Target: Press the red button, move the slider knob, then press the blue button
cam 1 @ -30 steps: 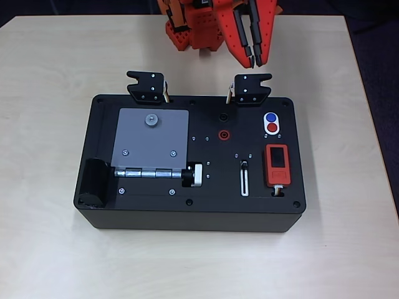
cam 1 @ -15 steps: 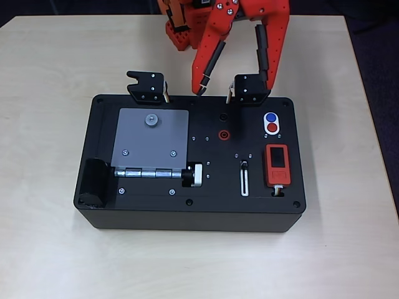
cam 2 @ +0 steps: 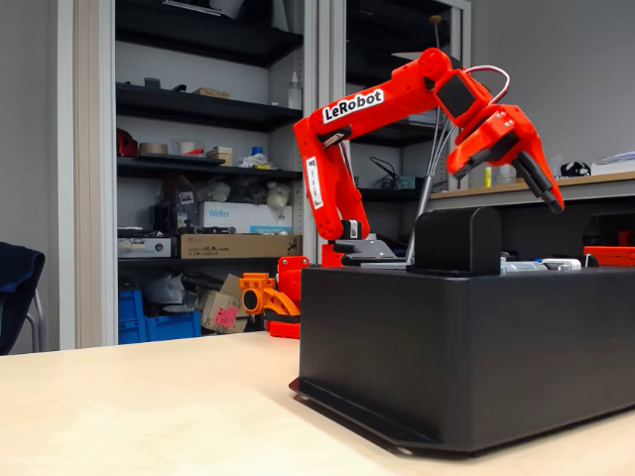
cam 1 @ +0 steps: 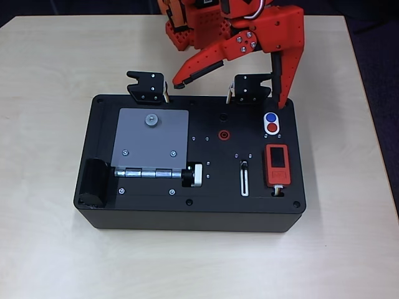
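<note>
Red arm reaching out over the back edge of the black box (cam 1: 156,215), elbow high, wrist pitched down, gripper (cam 1: 228,93) spread wide and empty, one fingertip just above the blue button (cam 1: 270,118), red button (cam 1: 272,128) beside it, slider knob (cam 1: 244,165) nearer the front

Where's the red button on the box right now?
In the overhead view, the red button sits near the black box's upper right corner, directly below the blue button and above the orange-red block.
</note>
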